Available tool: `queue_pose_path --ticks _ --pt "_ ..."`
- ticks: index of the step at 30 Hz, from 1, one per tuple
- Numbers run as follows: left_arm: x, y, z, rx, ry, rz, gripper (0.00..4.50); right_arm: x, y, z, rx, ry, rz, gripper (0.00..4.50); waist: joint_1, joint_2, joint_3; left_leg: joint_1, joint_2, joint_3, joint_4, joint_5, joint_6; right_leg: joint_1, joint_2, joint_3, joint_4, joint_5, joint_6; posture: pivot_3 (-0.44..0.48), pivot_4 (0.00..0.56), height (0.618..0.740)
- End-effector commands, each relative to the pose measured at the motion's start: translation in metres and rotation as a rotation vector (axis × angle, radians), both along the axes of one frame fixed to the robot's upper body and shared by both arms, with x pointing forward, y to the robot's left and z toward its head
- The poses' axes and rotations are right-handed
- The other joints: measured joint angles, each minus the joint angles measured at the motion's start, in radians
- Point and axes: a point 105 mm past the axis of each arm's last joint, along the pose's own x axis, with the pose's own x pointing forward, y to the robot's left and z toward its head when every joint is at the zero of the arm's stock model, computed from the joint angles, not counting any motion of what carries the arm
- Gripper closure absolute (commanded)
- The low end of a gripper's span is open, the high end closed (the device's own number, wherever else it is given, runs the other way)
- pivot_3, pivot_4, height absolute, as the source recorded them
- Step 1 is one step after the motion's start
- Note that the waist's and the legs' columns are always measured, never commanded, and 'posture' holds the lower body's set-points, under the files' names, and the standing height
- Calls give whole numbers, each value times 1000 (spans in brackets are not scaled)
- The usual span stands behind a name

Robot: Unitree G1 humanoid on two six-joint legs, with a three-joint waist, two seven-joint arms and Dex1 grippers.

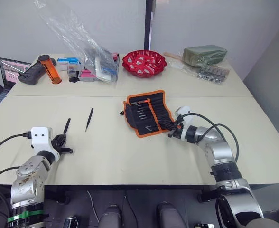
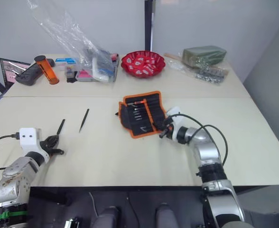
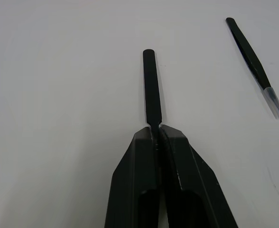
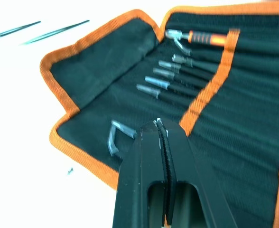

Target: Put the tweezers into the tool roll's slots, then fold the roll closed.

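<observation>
Left gripper: we see its two black fingers pressed together on one end of a slim black tweezer, which sticks out ahead of the fingertips, low over the cream table.
Second loose tweezer: it lies flat on the table, just beside the held one and apart from it; the left wrist view shows a clear cap on its tip.
Right gripper: its fingers are closed together with nothing visible between them, the tips over the near edge of the tool roll.
Tool roll: it lies open and flat near the middle of the table, orange trim all round and an orange stripe across the black inner face.
Slots: we see a row of metal-tipped tools tucked in under the orange stripe, one with an orange handle at the far end of the row.
Bent metal piece: it rests on the roll's inner face, just beside the right fingertips.
Back of the table: a red bowl, a clear plastic bag and an orange cylinder.
</observation>
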Motion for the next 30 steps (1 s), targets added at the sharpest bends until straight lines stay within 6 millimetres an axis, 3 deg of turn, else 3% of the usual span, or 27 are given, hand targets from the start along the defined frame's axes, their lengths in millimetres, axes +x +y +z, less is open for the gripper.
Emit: queue_pose_path --ticks 1,5,10,18,21,27,30 --pt "2 -1 25 20 -66 -23 4437 1 6 14 24 -47 -3 4500 0 0 0 0 0 0 0 0 0 0 0 0 0 0 0 0 150 740" --pt "13 -22 59 48 -129 -143 4437 2 3 -3 17 -18 -59 4500 6 0 0 -1 0 0 0 0 0 -1 0 0 0 0 0 0 150 740" --pt "22 -63 95 115 -143 -392 4437 3 -1 -19 22 5 -113 4500 14 0 1 -2 -1 0 1 0 0 -1 0 0 -1 0 0 0 150 740" --pt "33 -134 123 298 -67 -874 4437 4 -2 -37 23 29 -182 4500 8 0 1 -1 0 0 0 0 0 -1 1 0 -1 0 0 0 150 740" --pt "55 -163 135 439 -62 -1011 4437 2 -4 -44 3 44 -188 4500 13 0 1 0 0 0 0 0 0 0 1 -1 -1 0 1 0 150 740" --pt "82 -204 126 552 30 -1171 4437 2 -10 -48 -6 49 -218 4500 10 1 1 -1 -1 0 1 0 0 0 1 -1 -1 -1 2 0 150 740" --pt "83 -227 104 610 101 -1283 4437 2 -12 -48 0 52 -234 4500 10 1 1 -1 -1 0 1 0 0 0 1 -1 -1 -1 2 0 150 740"
